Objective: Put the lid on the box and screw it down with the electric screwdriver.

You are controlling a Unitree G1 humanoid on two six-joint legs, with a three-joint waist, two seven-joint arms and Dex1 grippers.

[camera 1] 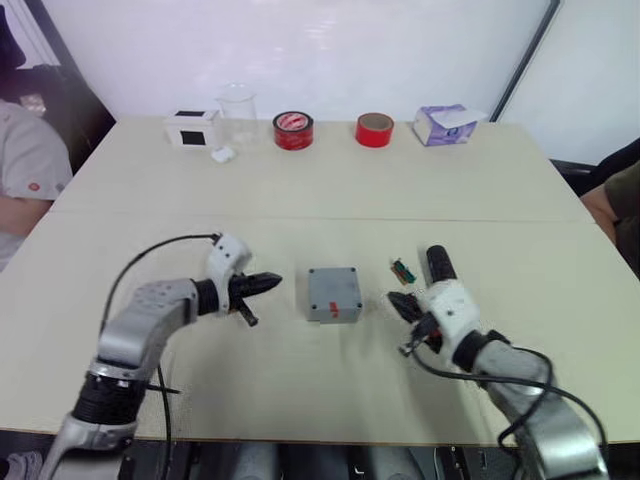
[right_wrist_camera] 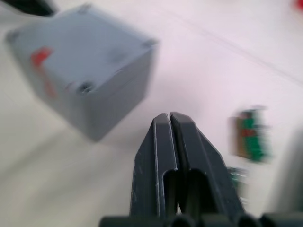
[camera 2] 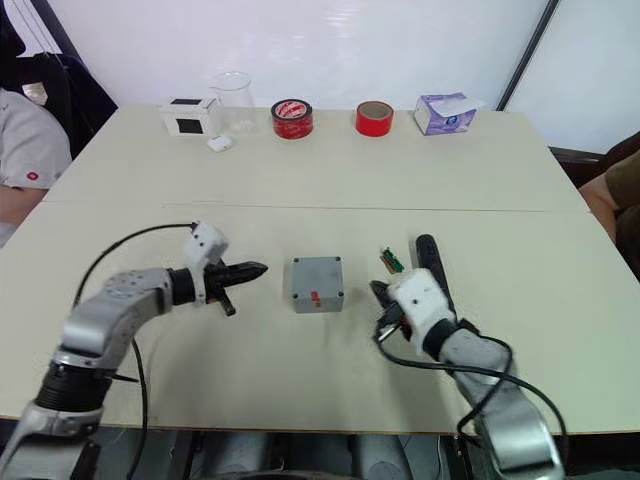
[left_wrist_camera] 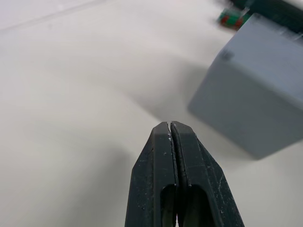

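Your left gripper [left_wrist_camera: 171,126] has its two black fingers pressed flat together, nothing between them, hovering low over the bare table [camera 1: 300,190] and pointing right toward the box [camera 1: 334,294]. Your right gripper [right_wrist_camera: 169,118] is the same story: fingers closed tight on each other, empty, aimed left at that box from the other side.

Between the two of you, the box sits square on the table, near the middle, well clear of both fingertips. It's grey, and the lid [camera 2: 318,276] is already on top, lying flush, with screw holes showing at the corners and a small red mark on its top near one side.

Just right of the box, the electric screwdriver [camera 1: 438,264] lies on the table, partly hidden behind your right wrist, running near to far. A small green and red part [camera 1: 403,269] rests just beside it on the left.

Look farther out, along the far edge: a white box with a black front [camera 1: 191,129] at the left, a clear beaker [camera 1: 237,108] next to it, then two rolls of red tape [camera 1: 293,130], and a purple tissue box [camera 1: 446,124] at the right. A person [camera 1: 25,170] sits off the left edge.
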